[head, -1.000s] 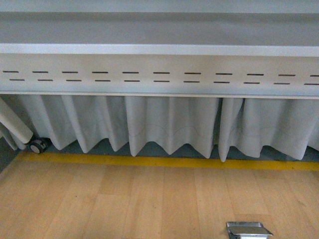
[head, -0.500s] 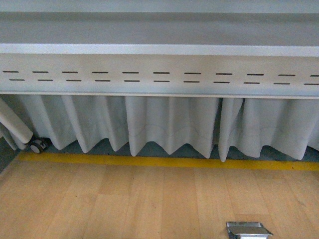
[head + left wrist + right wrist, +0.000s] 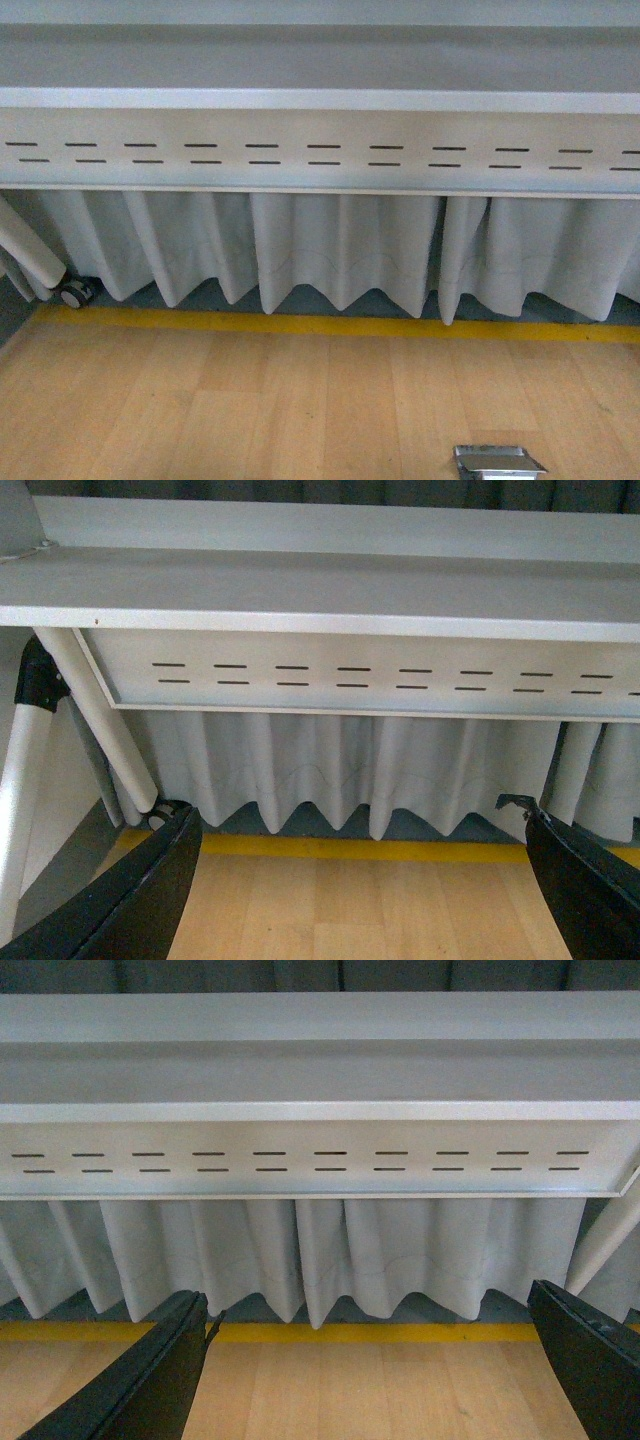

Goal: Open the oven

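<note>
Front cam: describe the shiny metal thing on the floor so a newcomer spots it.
Below the long grey table with a slotted panel hangs a pleated white skirt, then a yellow stripe, then wooden floor. On that floor, at the front view's bottom edge right of centre, lies a small rectangular metal plate. It alone is reflective silver; the caster wheel sits far left.

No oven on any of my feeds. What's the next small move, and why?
Probably lift both arms a little to look above the table: every view shows only its slotted panel, the curtain and the wooden floor below it. The left gripper and right gripper are open and empty, so nothing hinders that.
</note>
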`<state>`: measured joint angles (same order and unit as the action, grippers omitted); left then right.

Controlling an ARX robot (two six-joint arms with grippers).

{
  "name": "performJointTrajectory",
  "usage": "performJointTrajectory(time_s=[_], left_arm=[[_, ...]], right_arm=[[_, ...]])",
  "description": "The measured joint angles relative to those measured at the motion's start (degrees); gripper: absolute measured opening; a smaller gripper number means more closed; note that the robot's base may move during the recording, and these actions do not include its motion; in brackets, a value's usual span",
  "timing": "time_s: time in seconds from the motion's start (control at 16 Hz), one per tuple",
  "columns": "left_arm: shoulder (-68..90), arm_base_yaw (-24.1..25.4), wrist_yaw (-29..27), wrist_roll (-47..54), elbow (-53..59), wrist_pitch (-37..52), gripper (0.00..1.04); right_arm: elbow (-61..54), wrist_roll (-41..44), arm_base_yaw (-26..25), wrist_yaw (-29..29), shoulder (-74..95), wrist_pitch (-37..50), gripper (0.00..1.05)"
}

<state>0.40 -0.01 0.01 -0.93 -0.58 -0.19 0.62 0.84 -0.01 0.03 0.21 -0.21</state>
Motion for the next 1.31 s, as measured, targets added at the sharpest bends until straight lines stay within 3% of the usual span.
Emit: performJointTrajectory(time_s=[1.31], left_arm=[[0.0, 0.0, 0.0, 0.0, 0.0, 0.0, 0.98]], right_arm=[[0.0, 0.0, 0.0, 0.0, 0.0, 0.0, 0.98]])
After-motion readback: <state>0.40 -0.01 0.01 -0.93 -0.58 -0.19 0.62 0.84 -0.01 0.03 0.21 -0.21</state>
